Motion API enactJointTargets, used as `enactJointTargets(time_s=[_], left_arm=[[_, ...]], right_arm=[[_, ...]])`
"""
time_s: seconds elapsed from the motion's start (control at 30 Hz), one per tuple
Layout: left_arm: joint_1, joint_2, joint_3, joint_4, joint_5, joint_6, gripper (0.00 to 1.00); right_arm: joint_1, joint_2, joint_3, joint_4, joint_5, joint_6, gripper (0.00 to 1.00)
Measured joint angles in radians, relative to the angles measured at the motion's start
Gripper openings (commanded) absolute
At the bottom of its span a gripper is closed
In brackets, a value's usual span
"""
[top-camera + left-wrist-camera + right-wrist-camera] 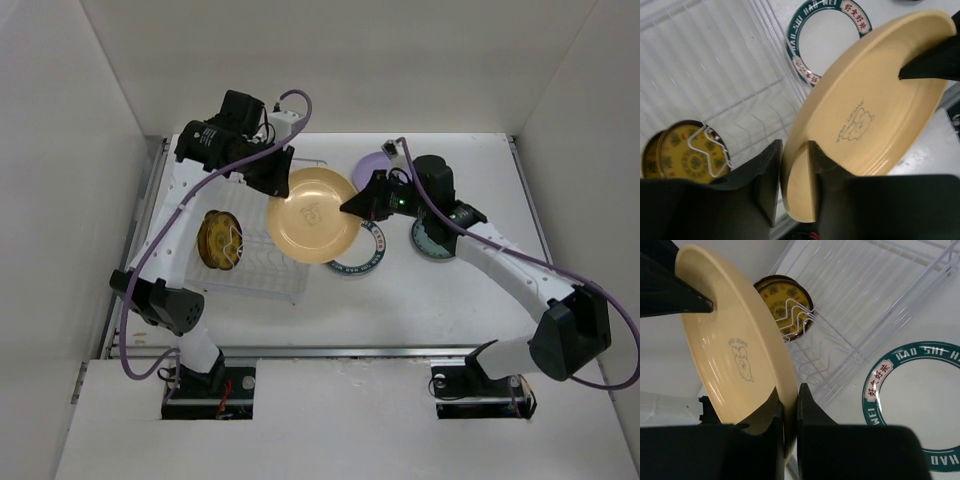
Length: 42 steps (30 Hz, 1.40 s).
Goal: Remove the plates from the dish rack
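Plate point(312, 215) gripped: right end effector point(790, 396).

The table's point(400, 300) middle is blocked by the yellow-tan plate point(313, 215), clamped by the right gripper, with the left gripper point(285, 180) open around the opposite rim. The far-right part is crowded by the lettered plate point(370, 258) (partly beneath the raised one), the teal plate point(427, 243) and the lavender plate point(372, 158). The dish rack's point(260, 275) left end is taken up by the brown-gold plate point(219, 240). Bare surface is left along the near edge and at the near-right corner.
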Motion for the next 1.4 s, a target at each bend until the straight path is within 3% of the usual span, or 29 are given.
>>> enactJointTargets(time_s=[0.03,0.07,0.1,0.2,0.33,0.47,0.6,0.9,1.13,1.17,1.2,1.3,1.33,1.4], left_arm=[[0.012,0.002,-0.001,0.011,-0.001,-0.004,0.44],[0.018,0.003,-0.001,0.017,-0.001,-0.008,0.95],[0.015,0.003,-0.001,0.016,-0.004,-0.016,1.00],[0.003,0.002,-0.001,0.019,-0.048,-0.040,1.00],[0.014,-0.001,-0.001,0.056,-0.251,-0.077,1.00],[0.086,-0.011,-0.019,0.119,-0.458,-0.090,1.00],[0.194,-0.004,-0.051,0.151,-0.579,-0.081,1.00],[0.327,0.269,-0.081,0.180,-0.656,-0.031,0.99],[0.360,0.473,-0.063,0.193,-0.657,-0.024,0.88],[0.370,0.488,-0.058,0.196,-0.655,-0.025,0.84],[0.380,0.499,-0.050,0.197,-0.655,-0.025,0.77],[0.407,0.509,-0.038,0.204,-0.652,-0.028,0.62],[0.414,0.509,-0.036,0.204,-0.650,-0.029,0.49],[0.420,0.510,-0.033,0.197,-0.621,-0.036,0.35]], right_arm=[[0.001,-0.003,0.000,0.011,0.002,0.004,0.00],[0.008,-0.005,0.000,0.016,0.019,0.014,0.00],[0.014,-0.005,0.000,0.018,0.039,0.020,0.00],[0.008,-0.003,0.001,0.002,0.124,0.050,0.00],[-0.037,0.028,0.050,-0.048,0.240,0.106,0.00],[-0.140,0.103,0.134,-0.079,0.350,0.201,0.00],[-0.267,0.210,0.207,-0.106,0.417,0.301,0.00],[-0.357,0.533,0.428,-0.219,0.480,0.368,0.00],[-0.359,0.603,0.444,-0.280,0.499,0.374,0.02],[-0.359,0.608,0.445,-0.288,0.500,0.373,0.08],[-0.359,0.613,0.448,-0.293,0.500,0.370,0.25],[-0.359,0.645,0.480,-0.314,0.491,0.344,0.53],[-0.359,0.658,0.492,-0.322,0.487,0.334,0.69],[-0.359,0.682,0.512,-0.336,0.479,0.313,0.76]])
